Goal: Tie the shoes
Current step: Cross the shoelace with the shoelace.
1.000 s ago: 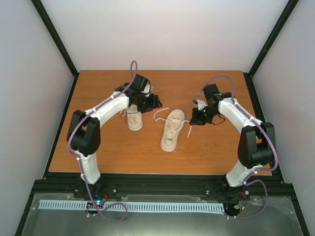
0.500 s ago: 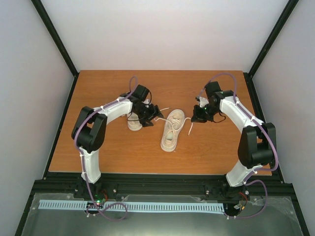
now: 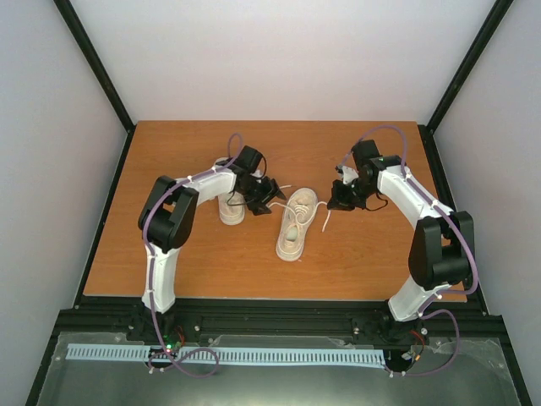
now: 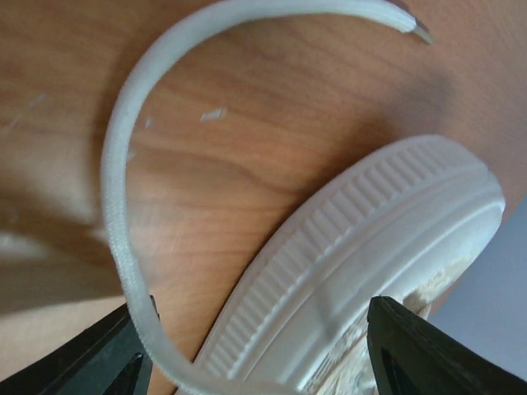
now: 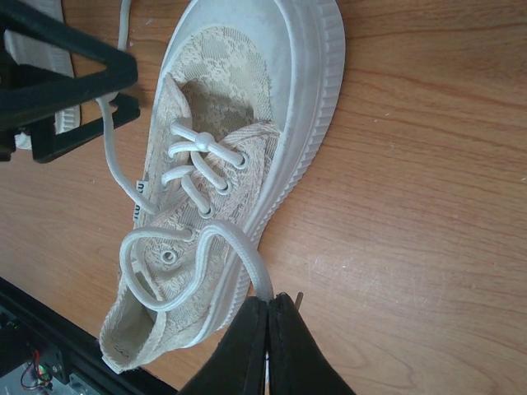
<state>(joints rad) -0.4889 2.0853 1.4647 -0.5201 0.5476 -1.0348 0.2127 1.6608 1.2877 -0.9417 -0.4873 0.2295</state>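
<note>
Two cream shoes lie on the table: one [image 3: 231, 205] under the left arm, the other [image 3: 295, 223] in the middle with loose white laces. My left gripper [image 3: 270, 194] is open low over the table at the middle shoe's toe. In the left wrist view its black fingertips [image 4: 99, 362] flank the ribbed sole [image 4: 354, 263], and a lace [image 4: 115, 189] curves past the left one. My right gripper [image 5: 269, 309] is shut on the other lace end [image 5: 247, 255] beside the middle shoe [image 5: 222, 156], whose top eyelet is empty.
The wooden table [image 3: 372, 254] ends at a black frame [image 3: 270, 317] in front, with white walls around. The left gripper [image 5: 58, 82] shows as a black shape at the top left of the right wrist view.
The left arm has come down at the middle shoe's toe, its jaws a little wider. The right gripper stays shut on its lace, barely moved.
</note>
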